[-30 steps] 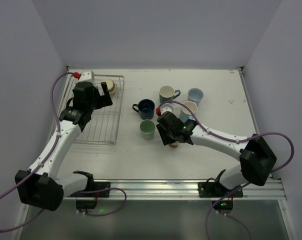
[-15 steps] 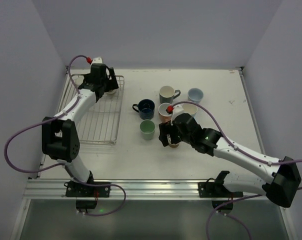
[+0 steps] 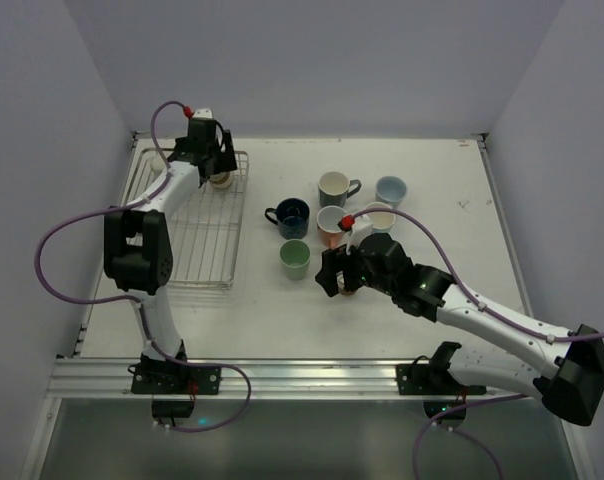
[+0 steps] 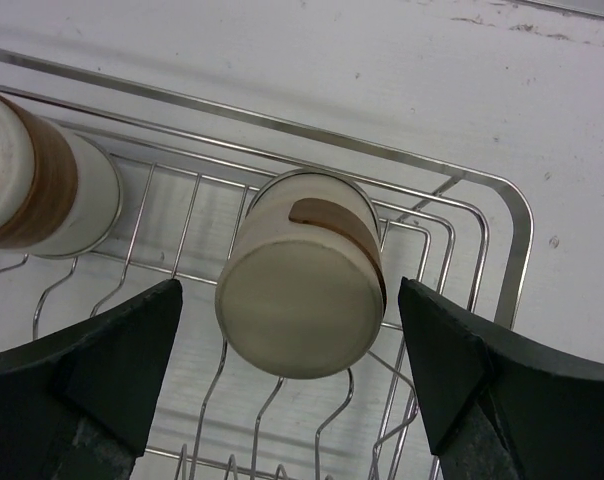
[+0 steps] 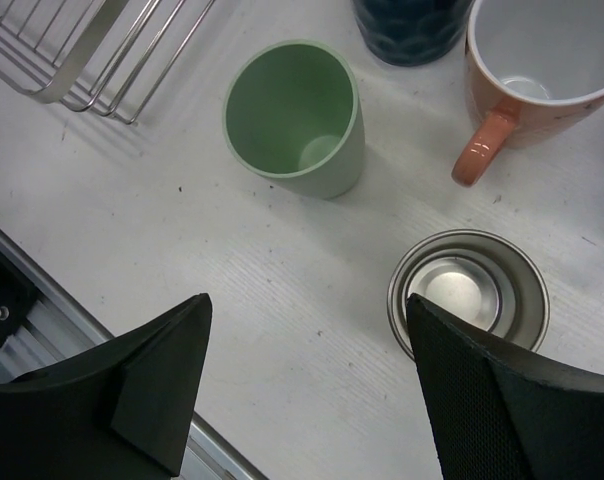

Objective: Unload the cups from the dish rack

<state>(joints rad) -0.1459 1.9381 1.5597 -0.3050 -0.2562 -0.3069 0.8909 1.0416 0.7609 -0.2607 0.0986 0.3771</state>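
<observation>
One silver wire dish rack, two arms, nine cups: two in the rack, seven out on the white table.

Both cups in the rack are beige-and-brown. The upside-down beige-and-brown cup sits between my left fingers, and the second beige-and-brown cup is out past my left-hand finger.

My left arm is stretched out over the rack to its far right corner, wrist pointing down. The left fingers are spread wide and straddle that cup with a gap on each side, gripping nothing.

My right arm reaches low across the table, wrist down. The right fingers are spread wide over bare table, holding nothing.
- The grey cup with shiny inside is just beside my right-hand finger.
- The mint green tumbler is ahead of the other finger.
- The salmon-pink handled mug and navy mug are farther ahead.
- The grey-green handled mug, light blue cup and cream cup are beyond those.
</observation>
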